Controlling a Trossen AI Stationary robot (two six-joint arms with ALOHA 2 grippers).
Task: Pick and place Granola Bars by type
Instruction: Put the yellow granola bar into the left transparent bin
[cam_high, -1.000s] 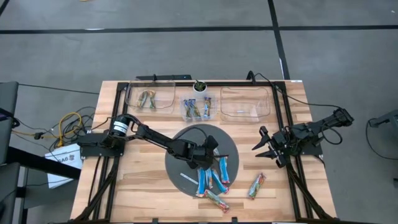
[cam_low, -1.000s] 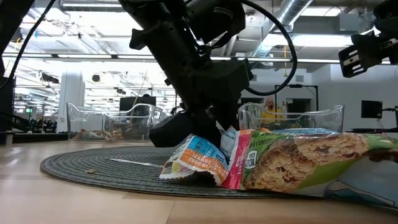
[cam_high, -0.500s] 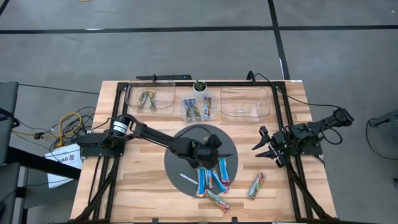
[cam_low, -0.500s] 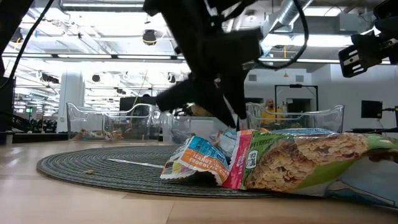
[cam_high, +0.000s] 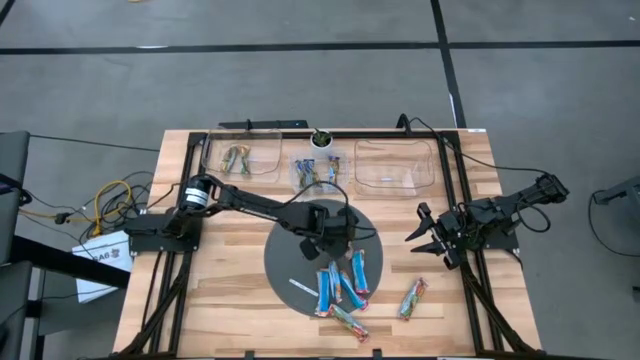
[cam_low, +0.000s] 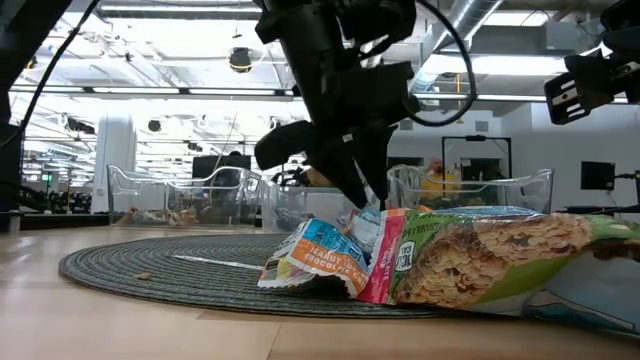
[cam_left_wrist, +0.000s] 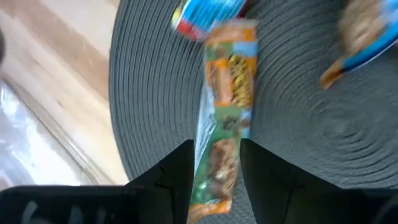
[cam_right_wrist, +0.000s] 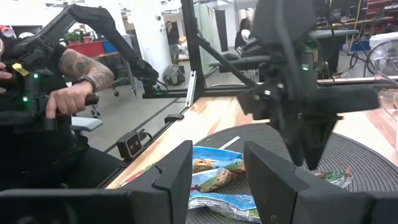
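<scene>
The left gripper (cam_high: 330, 240) is lifting off the round grey mat (cam_high: 290, 262) and swinging back toward the clear bins (cam_high: 395, 165), fingers part open above a green-and-orange granola bar (cam_left_wrist: 221, 143). Pickup is still to come, then sorting. The remaining bars (cam_high: 340, 290) are lying at the mat's near edge. The right gripper (cam_high: 428, 238) is waiting part open, well apart.

Green-orange bar (cam_left_wrist: 222, 143) (grey ribbed mat (cam_left_wrist: 311, 137))

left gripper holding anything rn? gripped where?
No: the left gripper holds nothing; a green-orange granola bar lies below it on the round mat. Right gripper holds nothing.
</scene>
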